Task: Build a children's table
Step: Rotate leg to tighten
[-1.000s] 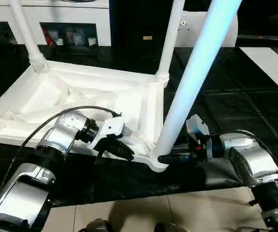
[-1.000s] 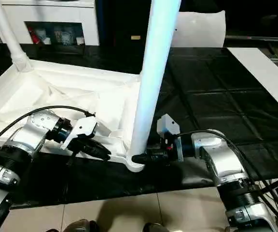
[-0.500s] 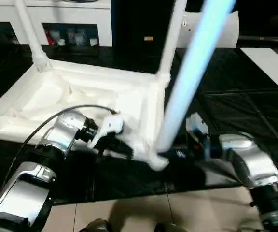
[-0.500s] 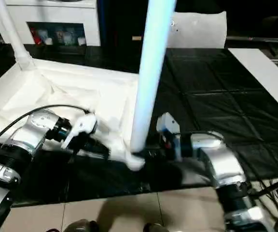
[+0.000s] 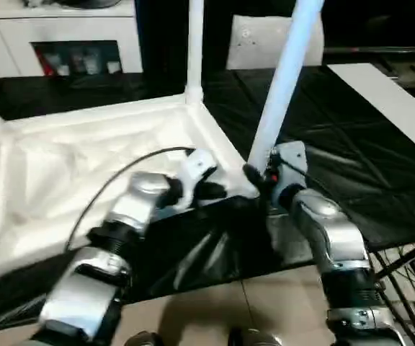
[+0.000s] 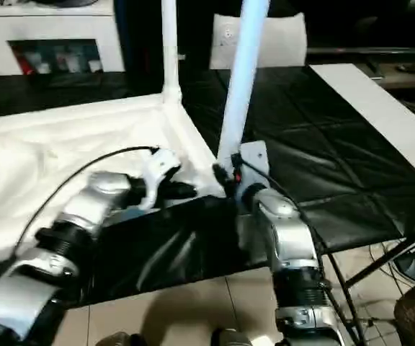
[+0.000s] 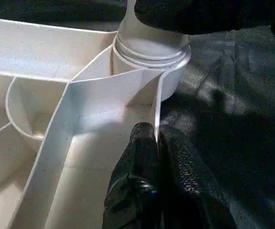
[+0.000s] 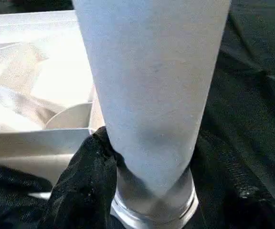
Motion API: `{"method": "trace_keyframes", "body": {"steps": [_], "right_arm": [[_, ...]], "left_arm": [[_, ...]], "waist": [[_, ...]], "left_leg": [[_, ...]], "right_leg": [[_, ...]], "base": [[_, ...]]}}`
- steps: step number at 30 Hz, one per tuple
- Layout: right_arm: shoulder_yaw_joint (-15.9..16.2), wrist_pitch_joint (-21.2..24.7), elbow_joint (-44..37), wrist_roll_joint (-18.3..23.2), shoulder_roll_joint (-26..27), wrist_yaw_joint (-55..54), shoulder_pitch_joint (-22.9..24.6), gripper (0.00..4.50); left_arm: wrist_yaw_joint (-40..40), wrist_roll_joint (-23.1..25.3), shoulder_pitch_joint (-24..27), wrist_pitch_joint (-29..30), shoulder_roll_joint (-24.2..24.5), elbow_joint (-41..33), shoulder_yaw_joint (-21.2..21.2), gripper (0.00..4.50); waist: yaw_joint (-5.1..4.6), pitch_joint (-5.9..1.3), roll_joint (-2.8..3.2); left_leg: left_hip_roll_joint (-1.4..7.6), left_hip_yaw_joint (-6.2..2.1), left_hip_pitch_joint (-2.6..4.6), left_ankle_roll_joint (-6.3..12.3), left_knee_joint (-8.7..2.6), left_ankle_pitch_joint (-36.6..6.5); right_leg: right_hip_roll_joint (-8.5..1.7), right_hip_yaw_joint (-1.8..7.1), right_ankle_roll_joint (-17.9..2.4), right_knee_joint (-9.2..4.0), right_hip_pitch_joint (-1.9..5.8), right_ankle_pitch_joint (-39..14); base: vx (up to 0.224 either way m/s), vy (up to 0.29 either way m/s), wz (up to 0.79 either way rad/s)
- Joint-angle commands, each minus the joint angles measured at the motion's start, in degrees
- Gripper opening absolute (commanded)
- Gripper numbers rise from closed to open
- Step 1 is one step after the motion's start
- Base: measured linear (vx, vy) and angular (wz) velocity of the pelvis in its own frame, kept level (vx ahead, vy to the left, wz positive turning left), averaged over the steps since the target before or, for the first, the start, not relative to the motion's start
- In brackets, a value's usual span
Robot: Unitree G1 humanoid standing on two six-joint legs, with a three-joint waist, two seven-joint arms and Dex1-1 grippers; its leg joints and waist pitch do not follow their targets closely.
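A white plastic children's table top (image 5: 85, 166) lies upside down on a black sheet (image 5: 351, 151) spread over a work table, its ribbed underside facing up. Two of its long tapered legs stand upright in the corner sockets: a far leg (image 5: 194, 43) at the back corner, and a near leg (image 5: 283, 79) at the front corner closest to the robot, rising out of the top of the picture with a bluish tint.

The robot's left gripper (image 7: 156, 138) reaches in from the left on its silver forearm. Its two black jaws are clenched on the thin upright wall of the table top's rim, one finger on each side of it, just beside the round socket (image 7: 149, 52) that holds the near leg.

The right gripper (image 5: 254, 176) comes in from the right and sits at the foot of the near leg, where the leg meets the socket. One black finger (image 8: 87, 181) presses against the side of the leg just above the socket collar; the jaws appear to be grasping the leg at its base.

Behind the table, against a dark background, stands a white cabinet (image 5: 56, 36) and a flat whitish panel (image 5: 265, 40). Pale floor tiles (image 5: 215, 317) show at the near edge of the sheet
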Motion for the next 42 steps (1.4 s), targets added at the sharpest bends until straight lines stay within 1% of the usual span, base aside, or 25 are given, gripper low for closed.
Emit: {"method": "trace_keyframes", "body": {"steps": [1,2,5,7,8,10,11,12,14,15,16,17,19,20,22,23,25,28,29,32,33,34,35,40,42], "right_arm": [[9.21,0.47,0.3,3.01,5.0,6.09,0.34,2.29],[8.86,0.06,-0.58,3.52,4.71,7.0,0.82,2.63],[8.49,-0.1,-3.35,4.06,2.7,10.28,2.23,2.73],[8.97,-0.91,-4.67,4.03,0.14,12.81,3.05,3.02],[8.83,-1.24,-5.15,4.32,-1.18,14.18,3.35,3.11],[8.42,-2.07,-5.85,5.16,-3.92,17.27,3.68,3.22],[8.14,-2.37,-5.96,5.56,-5.0,18.5,3.69,3.35],[8.05,-2.48,-5.92,5.65,-5.31,18.86,3.64,3.49],[7.33,-3.75,-5.58,6.19,-8.87,23.21,3.09,3.7],[7.01,-4.14,-5.6,6.73,-10.45,25.72,2.85,3.81],[6.76,-4.36,-5.7,7.15,-11.75,28.2,2.68,3.81],[6.89,-4.44,-5.79,7.77,-13.41,31.14,2.43,4.03],[7.88,-4.96,-5.88,8.15,-15.82,34.87,2.26,4.13],[8.4,-5.37,-5.72,7.91,-16.74,35.99,2.18,4.13],[10.59,-8.34,-4.53,6.47,-19.89,40.24,1.91,4.13],[10.59,-8.34,-4.53,6.47,-19.89,40.24,1.91,4.13],[11.38,-10.24,-2.87,6.65,-21.14,43.48,1.16,4.13],[11.37,-11.7,-1.07,8.06,-21.59,47.37,0.18,4.13],[11.5,-12.15,-0.33,8.54,-21.86,49.0,-0.22,4.13],[12.19,-12.32,0.47,9.49,-22.35,51.65,-0.87,4.13],[12.38,-12.28,0.52,9.68,-22.48,52.13,-0.95,3.96],[12.77,-12.43,0.67,9.96,-22.76,52.91,-1.08,3.96],[13.25,-12.51,0.73,10.02,-23.09,53.71,-1.18,3.96],[14.19,-13.45,1.47,9.77,-23.67,55.8,-1.48,3.41],[14.38,-13.96,2.1,9.82,-23.7,56.77,-1.67,3.35]], "left_arm": [[2.96,-3.21,-1.78,-1.43,-5.85,-3.7,-0.25,0.0],[2.46,-3.02,-1.4,-1.18,-5.32,-4.26,-0.56,0.0],[0.63,-2.42,-0.57,-1.58,-3.13,-5.2,-1.11,0.0],[-1.53,-2.54,-0.13,-2.72,-1.21,-5.42,-1.37,0.0],[-2.65,-2.5,0.06,-3.14,-0.19,-5.4,-1.46,0.0],[-5.23,-2.21,0.5,-4.61,1.78,-5.46,-1.65,0.0],[-6.48,-2.16,0.68,-5.26,2.57,-5.55,-1.75,0.0],[-6.8,-2.16,0.69,-5.32,2.8,-5.52,-1.78,0.0],[-10.8,-2.16,0.76,-7.88,5.26,-4.92,-2.3,0.0],[-12.71,-2.26,0.7,-8.55,6.33,-4.64,-2.49,0.0],[-14.59,-2.46,0.65,-9.18,7.22,-4.5,-2.65,0.0],[-17.28,-2.95,0.62,-10.53,8.24,-4.39,-2.94,0.0],[-20.45,-3.06,0.51,-11.41,9.65,-4.14,-3.77,0.0],[-21.71,-2.92,0.45,-12.07,10.21,-3.9,-4.24,0.0],[-25.56,-2.18,0.08,-14.67,12.09,-2.58,-5.73,0.0],[-25.56,-2.18,0.08,-14.67,12.09,-2.58,-5.73,0.0],[-29.66,-2.26,-0.26,-16.3,13.62,-1.84,-6.74,0.0],[-34.78,-2.79,-0.4,-17.61,15.18,-1.78,-7.78,0.0],[-36.66,-2.92,-0.47,-18.02,15.8,-1.75,-8.23,0.0],[-38.86,-2.5,-0.83,-19.34,16.74,-1.22,-9.29,0.0],[-39.13,-2.46,-0.91,-19.63,16.84,-1.06,-9.41,0.0],[-39.66,-2.48,-1.09,-20.07,16.92,-0.68,-9.51,0.0],[-40.04,-2.47,-1.32,-20.32,17.0,-0.34,-9.55,0.0],[-40.92,-2.48,-2.1,-21.11,17.03,0.73,-9.58,0.0],[-41.27,-2.52,-2.5,-21.51,16.92,1.27,-9.57,0.0]], "waist": [[-0.04,-3.69,0.18],[0.0,-3.81,0.2],[0.35,-4.02,0.26],[0.65,-4.3,0.28],[0.71,-4.32,0.23],[0.92,-4.53,0.2],[0.92,-4.57,0.05],[0.94,-4.68,0.04],[1.08,-4.57,-0.21],[1.17,-4.65,-0.21],[1.26,-4.61,-0.03],[1.32,-4.53,-0.05],[1.51,-4.49,-0.02],[1.68,-4.44,0.09],[1.97,-4.26,0.0],[2.07,-4.16,0.13],[2.32,-4.12,0.13],[2.71,-4.06,0.13],[2.95,-4.07,-0.09],[3.46,-4.04,-0.11],[3.58,-4.01,-0.15],[3.74,-3.99,-0.27],[3.8,-3.96,-0.19],[3.8,-4.06,-0.45],[3.81,-4.06,-0.47]], "left_leg": [[3.06,-2.56,1.87,-0.77,-4.91,-23.81],[3.1,-2.41,1.82,-0.58,-4.94,-23.15],[3.24,-2.14,1.62,0.04,-5.0,-20.64],[3.21,-1.87,1.44,0.98,-4.82,-17.56],[3.21,-1.83,1.4,1.24,-4.79,-16.85],[3.08,-1.66,1.11,2.78,-4.48,-14.17],[3.1,-1.57,1.03,3.29,-4.34,-12.88],[3.06,-1.52,1.07,3.47,-4.21,-12.41],[3.06,-1.48,0.98,4.04,-4.07,-11.53],[3.11,-1.44,0.92,4.44,-3.94,-11.04],[3.15,-1.44,0.99,4.61,-3.91,-10.78],[3.18,-1.38,1.04,4.78,-3.88,-10.86],[3.27,-1.34,1.15,4.73,-3.89,-10.82],[3.38,-1.42,1.24,4.49,-3.94,-11.11],[3.49,-1.42,1.5,3.51,-4.12,-12.71],[3.6,-1.44,1.69,2.77,-4.21,-14.15],[3.7,-1.42,1.9,1.95,-4.27,-15.54],[3.89,-1.42,2.08,1.02,-4.4,-16.72],[3.87,-1.39,1.91,0.98,-4.37,-16.55],[3.91,-1.34,1.98,0.74,-4.41,-16.3],[3.9,-1.32,1.97,0.76,-4.4,-16.33],[3.94,-1.31,1.99,0.63,-4.41,-16.27],[3.87,-1.33,1.92,0.61,-4.41,-16.26],[3.87,-1.43,1.78,0.5,-4.38,-15.9],[3.8,-1.39,1.69,0.78,-4.31,-15.57]], "right_leg": [[-3.41,1.89,-6.33,-5.11,1.22,-30.82],[-3.34,2.03,-7.18,-4.81,1.31,-28.56],[-3.3,2.3,-8.75,-4.21,1.67,-23.58],[-3.3,2.44,-10.3,-3.56,2.18,-18.65],[-3.32,2.42,-10.58,-3.47,2.27,-17.83],[-3.4,2.44,-11.44,-3.1,2.76,-15.02],[-3.45,2.45,-11.93,-2.96,2.74,-13.87],[-3.42,2.43,-12.25,-2.81,2.78,-13.4],[-3.34,2.43,-12.77,-2.63,2.76,-12.96],[-3.37,2.47,-13.11,-2.38,2.91,-12.32],[-3.26,2.45,-13.49,-2.24,2.83,-11.79],[-3.25,2.44,-13.87,-2.21,2.85,-11.77],[-3.14,2.42,-14.21,-2.1,2.79,-11.68],[-3.2,2.39,-14.21,-2.12,2.73,-12.09],[-3.13,2.38,-13.53,-2.33,2.53,-14.68],[-3.19,2.42,-13.28,-2.45,2.35,-16.17],[-3.27,2.45,-13.11,-2.52,2.2,-17.81],[-3.38,2.53,-13.28,-2.45,2.03,-18.5],[-3.43,2.5,-13.27,-2.43,2.16,-18.65],[-3.46,2.55,-12.95,-2.34,2.05,-18.94],[-3.5,2.55,-12.9,-2.38,2.04,-19.22],[-3.54,2.55,-12.77,-2.4,2.01,-19.51],[-3.52,2.51,-12.67,-2.4,2.05,-19.77],[-3.67,2.51,-12.42,-2.34,2.13,-20.12],[-3.62,2.48,-12.52,-2.35,2.16,-19.94]], "base": [[0.0,0.0,0.0],[0.0,0.0,0.0],[0.0,0.0,0.0],[0.0,0.0,0.0],[0.0,0.0,0.0],[0.0,0.0,0.0],[0.0,0.0,0.0],[0.0,0.0,0.0],[0.0,0.0,0.0],[0.0,0.0,0.0],[0.0,0.0,0.0],[0.0,0.0,0.0],[0.0,0.0,0.0],[0.0,0.0,0.0],[0.0,0.0,0.0],[0.0,0.0,0.0],[0.0,0.0,0.0],[0.0,0.0,0.0],[0.0,0.0,0.0],[0.0,0.0,0.0],[0.0,0.0,0.0],[0.0,0.0,0.0],[0.0,0.0,0.0],[0.0,0.0,0.0],[0.0,0.0,0.0]]}}
